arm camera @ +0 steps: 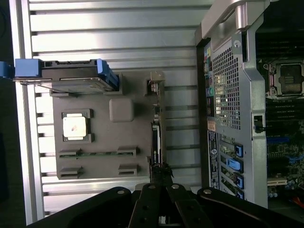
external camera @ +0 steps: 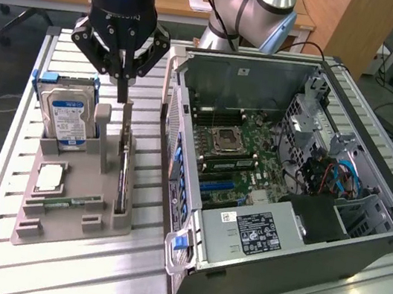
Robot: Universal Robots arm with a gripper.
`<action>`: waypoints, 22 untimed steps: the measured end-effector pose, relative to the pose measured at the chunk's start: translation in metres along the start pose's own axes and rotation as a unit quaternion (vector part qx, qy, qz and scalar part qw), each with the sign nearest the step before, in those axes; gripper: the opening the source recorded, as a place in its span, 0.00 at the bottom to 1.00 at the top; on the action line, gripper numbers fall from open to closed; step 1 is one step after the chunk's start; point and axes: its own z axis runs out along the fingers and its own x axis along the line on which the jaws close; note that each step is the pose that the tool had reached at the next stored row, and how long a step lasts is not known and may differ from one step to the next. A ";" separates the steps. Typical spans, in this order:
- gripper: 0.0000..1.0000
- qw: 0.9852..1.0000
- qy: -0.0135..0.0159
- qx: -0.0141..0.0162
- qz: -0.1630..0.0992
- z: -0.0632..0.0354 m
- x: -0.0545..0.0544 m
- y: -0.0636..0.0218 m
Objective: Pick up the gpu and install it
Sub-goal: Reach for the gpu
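gpu [external camera: 122, 180]: thin flat card, dark face over a green board, standing upright on one long edge in a slot of the grey holder [external camera: 87, 212], on the side nearest the computer case [external camera: 284, 207]. Long axis level, roughly parallel to the case's rear panel; in the exterior view it runs from the far end of the holder toward the camera. Silver bracket end points to the far end, level with the hard drive [external camera: 70, 114]. From the wrist view the gpu [arm camera: 156, 135] is seen edge-on as a narrow dark strip. Same holder [arm camera: 121, 142] also carries the hard drive [arm camera: 71, 78] in a blue carrier, upright; a processor [arm camera: 75, 126] lying flat; a memory stick [arm camera: 97, 153] in its groove. Holder and computer case [arm camera: 232, 95] stand just beside each other on the slatted metal table [external camera: 85, 272], the case lying with its side open and the motherboard exposed. pincer [external camera: 122, 95]: hangs above the holder over the card's line, fingers [external camera: 123, 78] pointing down and drawn close together, nothing held between them; in the wrist view the pincer [arm camera: 159, 176] overlaps the card's end nearest the memory stick.
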 end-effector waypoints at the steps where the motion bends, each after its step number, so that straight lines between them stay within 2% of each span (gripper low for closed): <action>1: 0.11 1.000 0.000 0.000 0.000 0.0000 0.000 0.0000; 9: 0.11 1.000 0.000 0.000 0.000 0.0000 0.000 0.0000; 10: 0.17 1.000 0.000 0.000 0.000 0.0000 0.000 0.0000; 11: 0.17 1.000 0.000 0.000 0.000 0.0000 0.000 0.0000; 13: 0.29 1.000 0.000 0.000 0.000 0.0000 0.000 0.0000; 14: 0.29 1.000 0.000 0.000 0.000 0.0000 0.000 0.0000; 15: 0.36 1.000 0.000 0.000 0.000 0.0000 0.000 0.0000; 22: 0.36 1.000 0.000 0.000 0.000 0.0000 0.000 0.0000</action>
